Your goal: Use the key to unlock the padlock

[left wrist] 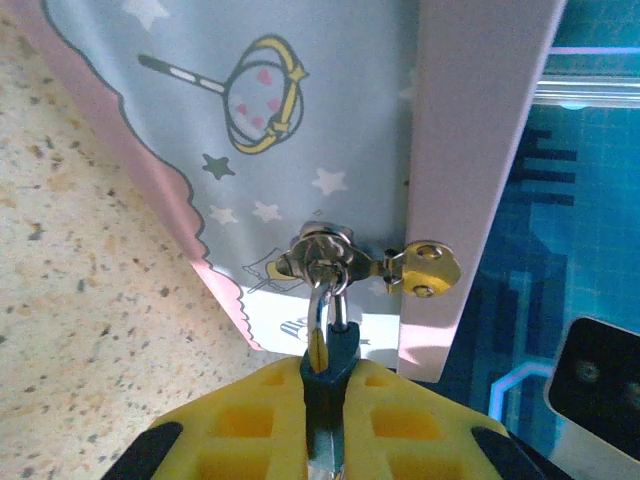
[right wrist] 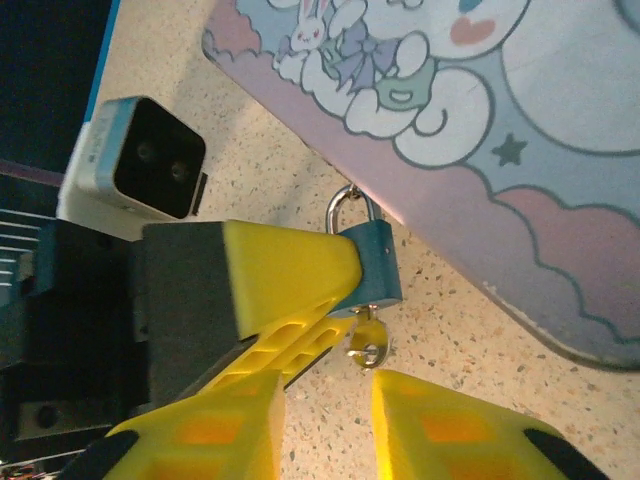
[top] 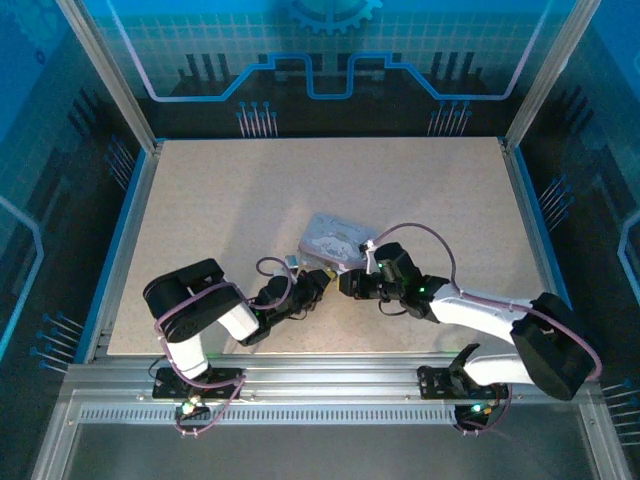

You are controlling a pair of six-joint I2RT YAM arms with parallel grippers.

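We counted one table, one tin, one padlock and one key. We also counted two arms and two grippers, one left gripper and one right gripper, each with two yellow fingers.

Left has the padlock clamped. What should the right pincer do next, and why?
Probably ease the right pincer forward and close on the key: it hangs below the padlock, just ahead of the open jaws, while the left pincer grips the padlock body.
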